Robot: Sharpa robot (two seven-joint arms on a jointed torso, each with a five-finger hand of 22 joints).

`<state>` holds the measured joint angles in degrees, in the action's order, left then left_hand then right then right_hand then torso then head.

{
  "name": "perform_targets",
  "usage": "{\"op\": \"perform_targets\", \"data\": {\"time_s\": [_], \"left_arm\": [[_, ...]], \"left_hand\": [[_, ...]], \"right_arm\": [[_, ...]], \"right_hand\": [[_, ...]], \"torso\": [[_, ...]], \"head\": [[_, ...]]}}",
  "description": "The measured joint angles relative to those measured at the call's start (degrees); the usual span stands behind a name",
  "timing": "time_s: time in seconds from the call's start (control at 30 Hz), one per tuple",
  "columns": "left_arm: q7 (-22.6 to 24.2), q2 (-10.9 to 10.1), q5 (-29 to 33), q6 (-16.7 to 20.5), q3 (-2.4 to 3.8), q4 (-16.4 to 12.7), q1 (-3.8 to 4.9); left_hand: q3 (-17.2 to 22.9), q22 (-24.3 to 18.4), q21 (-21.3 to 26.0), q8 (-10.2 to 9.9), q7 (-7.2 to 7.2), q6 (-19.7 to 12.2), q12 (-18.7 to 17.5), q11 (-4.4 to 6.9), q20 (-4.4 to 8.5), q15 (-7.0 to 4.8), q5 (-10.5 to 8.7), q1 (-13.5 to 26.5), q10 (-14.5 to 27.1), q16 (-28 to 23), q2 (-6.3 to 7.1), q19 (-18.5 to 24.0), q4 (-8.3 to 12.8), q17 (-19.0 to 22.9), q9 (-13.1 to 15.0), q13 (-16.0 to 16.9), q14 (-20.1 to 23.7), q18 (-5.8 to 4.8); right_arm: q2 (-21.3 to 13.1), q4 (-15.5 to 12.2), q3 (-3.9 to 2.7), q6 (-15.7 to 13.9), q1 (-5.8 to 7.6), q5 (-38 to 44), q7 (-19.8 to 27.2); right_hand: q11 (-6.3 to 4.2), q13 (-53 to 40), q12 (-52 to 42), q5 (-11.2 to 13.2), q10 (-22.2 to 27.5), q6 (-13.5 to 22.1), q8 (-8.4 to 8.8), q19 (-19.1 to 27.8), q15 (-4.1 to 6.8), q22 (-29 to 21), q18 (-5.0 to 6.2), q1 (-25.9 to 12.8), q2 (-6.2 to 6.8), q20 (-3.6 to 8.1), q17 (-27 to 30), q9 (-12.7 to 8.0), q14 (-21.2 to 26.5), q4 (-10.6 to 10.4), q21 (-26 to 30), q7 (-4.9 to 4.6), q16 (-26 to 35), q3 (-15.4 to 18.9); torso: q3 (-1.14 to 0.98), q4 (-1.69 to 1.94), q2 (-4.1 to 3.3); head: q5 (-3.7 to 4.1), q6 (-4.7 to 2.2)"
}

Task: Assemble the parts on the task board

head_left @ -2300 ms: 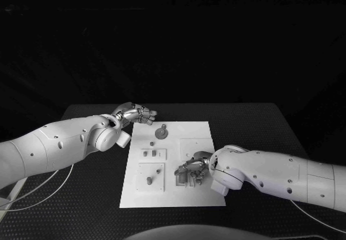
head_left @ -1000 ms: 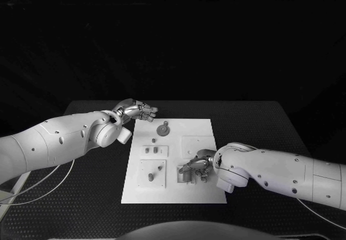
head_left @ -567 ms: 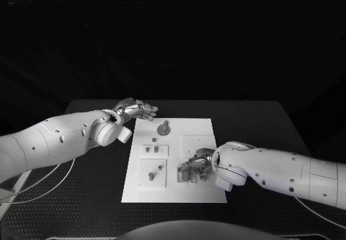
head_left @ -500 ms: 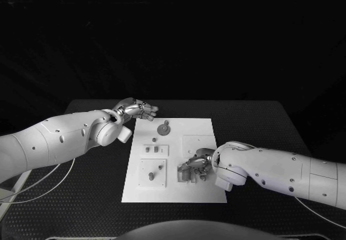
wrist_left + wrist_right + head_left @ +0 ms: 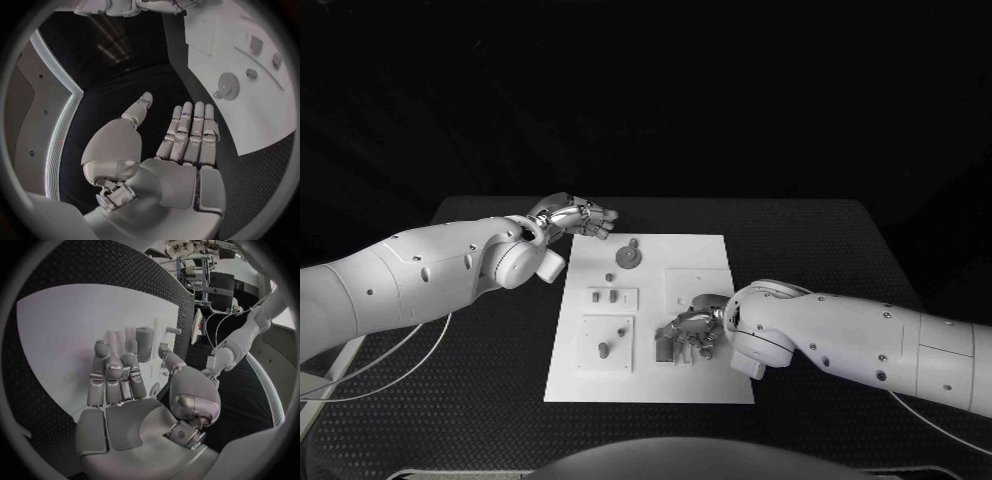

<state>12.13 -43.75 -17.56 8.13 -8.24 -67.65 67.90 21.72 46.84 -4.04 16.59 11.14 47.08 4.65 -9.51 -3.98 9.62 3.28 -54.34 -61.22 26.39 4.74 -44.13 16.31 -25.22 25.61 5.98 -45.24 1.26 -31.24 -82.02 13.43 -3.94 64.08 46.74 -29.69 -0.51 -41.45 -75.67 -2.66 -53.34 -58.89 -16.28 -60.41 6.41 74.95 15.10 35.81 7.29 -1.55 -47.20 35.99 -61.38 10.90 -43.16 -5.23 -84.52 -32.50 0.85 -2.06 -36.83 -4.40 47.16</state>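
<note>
The white task board lies mid-table. A gear-like disc sits at its far end, with small grey pegs and another peg nearer on the left side. My left hand hovers just off the board's far left corner; the left wrist view shows that hand flat and empty, beside the board and disc. My right hand lies over the board's near right part. In the right wrist view its fingers are partly curled, and a grey cylinder stands just past the fingertips.
Black textured table surrounds the board on all sides. A raised square plate sits on the board beyond my right hand. My left forearm runs along the table's left side, my right forearm along its right.
The view has shifted slightly. My right hand stays over the same spot of the board, its fingers still partly curled. The left hand holds its place by the far corner.
</note>
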Motion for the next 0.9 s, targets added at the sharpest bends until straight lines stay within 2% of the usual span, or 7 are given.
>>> {"op": "perform_targets", "data": {"time_s": [0.23,0.6,0.67,0.77,0.83,0.9], "left_arm": [[-0.05,-0.01,0.00,0.00,0.00,0.00,0.01],[-0.11,-0.11,0.00,0.00,-0.01,-0.01,0.02],[-0.11,-0.13,0.00,0.00,-0.01,-0.01,0.02],[-0.11,-0.20,0.00,0.01,-0.01,0.02,0.02],[-0.11,-0.28,0.00,0.01,-0.01,0.07,0.02],[-0.07,-0.41,0.00,0.04,-0.01,0.23,0.02]], "left_hand": [[-0.01,0.00,0.00,0.00,0.00,0.00,-0.23,0.00,0.00,0.00,0.00,0.00,0.00,0.00,0.00,0.00,0.01,-0.04,0.00,0.00,0.00,0.00],[-0.01,0.00,0.00,0.00,0.00,0.00,-0.23,0.00,0.00,0.00,0.00,0.00,0.00,0.00,0.00,0.00,0.01,-0.04,0.01,-0.01,0.00,0.00],[-0.01,0.00,0.00,0.00,0.00,0.00,-0.23,0.00,0.00,0.00,0.00,0.00,0.00,0.00,0.00,0.00,0.01,-0.04,0.00,-0.01,0.00,0.00],[-0.01,0.00,0.00,0.00,0.00,0.00,-0.23,0.00,0.00,0.00,0.00,0.00,0.00,0.00,0.00,-0.01,0.01,-0.04,-0.05,-0.01,0.00,0.00],[-0.01,0.00,0.00,0.00,0.00,0.00,-0.23,0.00,0.00,0.00,0.00,0.00,0.00,0.00,0.00,0.00,0.01,-0.04,-0.04,-0.01,0.00,0.00],[-0.01,0.00,0.00,0.00,0.00,0.00,-0.23,0.00,0.00,0.00,0.00,0.00,0.00,0.00,0.00,0.00,0.01,-0.04,-0.04,-0.02,0.00,0.00]], "right_arm": [[0.04,0.02,-0.02,0.31,-0.03,0.06,0.07],[-0.24,-0.22,-0.03,0.31,-0.07,0.34,0.28],[-0.50,-0.46,-0.03,0.22,-0.10,0.48,0.43],[-1.64,-1.64,-0.03,-0.03,-0.21,0.82,0.96],[-2.48,-2.31,0.05,-0.17,-0.22,1.02,1.14],[-4.04,-3.36,0.30,-0.37,0.10,1.48,1.22]], "right_hand": [[0.20,0.00,0.00,0.00,0.21,0.20,0.00,0.00,-0.18,-0.01,0.00,-0.09,1.21,0.00,-0.17,0.00,0.19,-0.67,0.00,0.20,0.00,-0.67],[0.21,-0.05,0.00,0.00,0.20,0.21,0.50,0.22,-0.20,-0.01,0.00,-0.12,1.24,0.21,-0.22,-0.04,0.21,-0.95,0.00,0.20,0.00,-0.95],[0.21,-0.07,0.00,0.00,0.20,0.21,0.93,0.22,-0.21,-0.01,0.00,0.13,1.49,0.21,-0.28,-0.67,0.22,-0.95,0.00,0.19,0.00,-0.95],[0.21,-0.12,0.01,0.00,0.20,0.94,0.85,0.22,-0.27,-0.02,0.00,0.35,1.70,0.21,-0.31,-0.82,0.29,-0.95,0.00,-0.51,0.00,-0.95],[0.21,-0.13,0.01,0.00,0.21,1.23,0.58,0.22,-0.27,-0.02,0.00,0.64,1.99,0.21,-0.34,-0.20,0.29,-0.95,-0.20,-0.61,0.00,-0.95],[0.21,-0.20,0.01,0.00,0.21,1.55,0.77,0.22,-0.27,-0.02,0.00,0.90,2.26,0.21,-0.39,-0.55,0.29,-0.95,-0.34,-0.81,0.00,-0.95]], "torso": [[-0.01,-0.04,0.02],[-0.02,-0.05,0.03],[-0.02,-0.05,0.04],[-0.02,-0.05,0.05],[-0.02,-0.07,0.05],[-0.02,-0.09,0.07]], "head": [[-0.08,0.09],[-0.14,0.10],[-0.14,0.08],[-0.14,-0.02],[-0.14,-0.12],[-0.15,-0.32]]}}
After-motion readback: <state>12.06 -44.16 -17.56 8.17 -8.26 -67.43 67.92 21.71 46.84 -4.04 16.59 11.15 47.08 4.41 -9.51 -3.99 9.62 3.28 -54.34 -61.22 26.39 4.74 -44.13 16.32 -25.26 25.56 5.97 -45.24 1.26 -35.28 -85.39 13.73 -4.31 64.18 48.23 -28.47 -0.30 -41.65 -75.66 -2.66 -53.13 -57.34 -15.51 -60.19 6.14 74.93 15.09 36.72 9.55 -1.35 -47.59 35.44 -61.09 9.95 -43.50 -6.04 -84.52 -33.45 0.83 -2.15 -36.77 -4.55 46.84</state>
